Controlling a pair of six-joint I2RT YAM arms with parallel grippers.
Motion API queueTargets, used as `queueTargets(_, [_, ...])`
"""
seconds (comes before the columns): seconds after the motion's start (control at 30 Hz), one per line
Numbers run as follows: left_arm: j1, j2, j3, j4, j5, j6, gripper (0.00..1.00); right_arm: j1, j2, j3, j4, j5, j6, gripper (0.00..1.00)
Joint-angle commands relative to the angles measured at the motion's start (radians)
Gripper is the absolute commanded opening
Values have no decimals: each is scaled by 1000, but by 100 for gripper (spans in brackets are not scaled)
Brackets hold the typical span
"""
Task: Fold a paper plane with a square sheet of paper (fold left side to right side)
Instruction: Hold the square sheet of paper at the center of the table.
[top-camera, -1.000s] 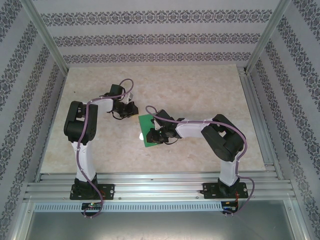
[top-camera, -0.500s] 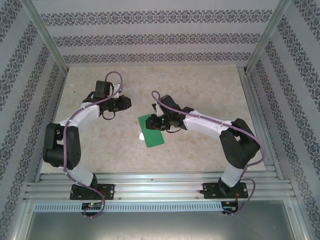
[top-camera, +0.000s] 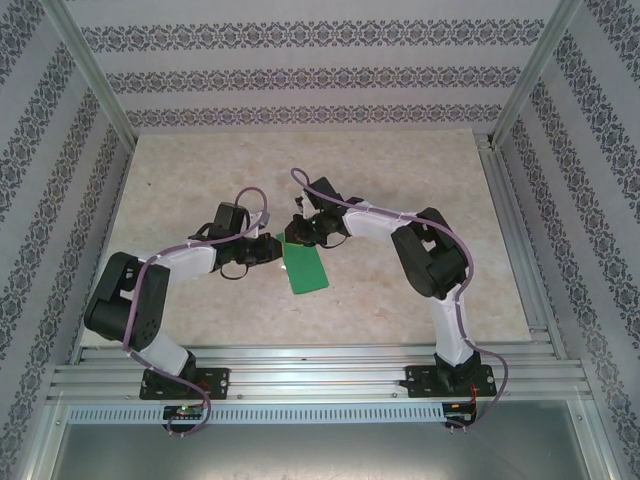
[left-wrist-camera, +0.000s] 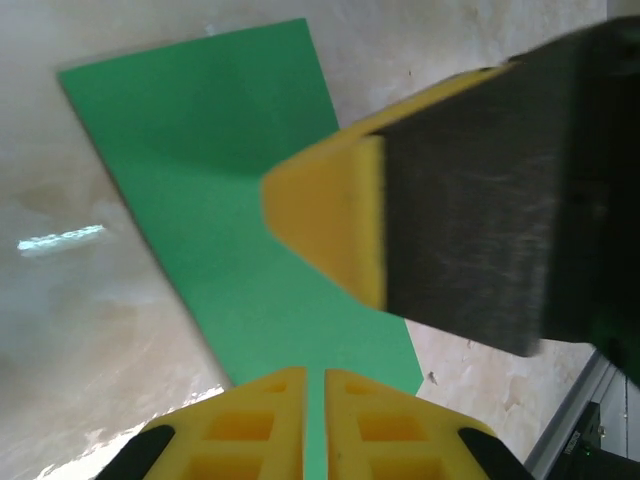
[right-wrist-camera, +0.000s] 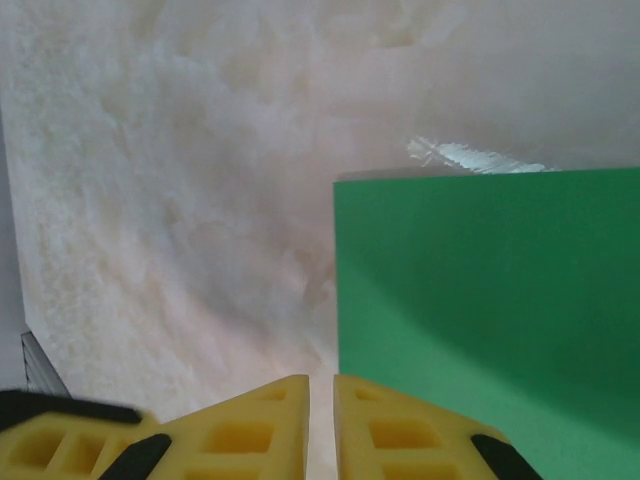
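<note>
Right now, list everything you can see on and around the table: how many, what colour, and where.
sheet of paper: one, bright green, lying flat mid-table as an oblong, by both grippers.
table: one, pale beige marbled top, under everything.
walls: three, white with grey patterned bands, on the left, far and right sides.
frame rails: several, silver metal, along the near edge and up the corners.
left arm: one, black and white with a purple cable, reaching to the paper's left side.
right arm: one, same colours, reaching to the paper's far end.
left gripper: one, yellow fingers shut, above the paper.
right gripper: one, yellow fingers shut, at the paper's edge.
</note>
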Motion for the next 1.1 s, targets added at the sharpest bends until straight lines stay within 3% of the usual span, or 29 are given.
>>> queueTargets(0.0, [-30,38,5,104,8,-39,13,-16,47,51,-11,-25,-11,14])
queueTargets(0.5, [-64,178,98,29,-84,68,13,-14,116,24,-90,40,-48,14])
queueTargets(1.07, [-85,216,15,87,7,119,13,-4,133,40,-121,60,-60,14])
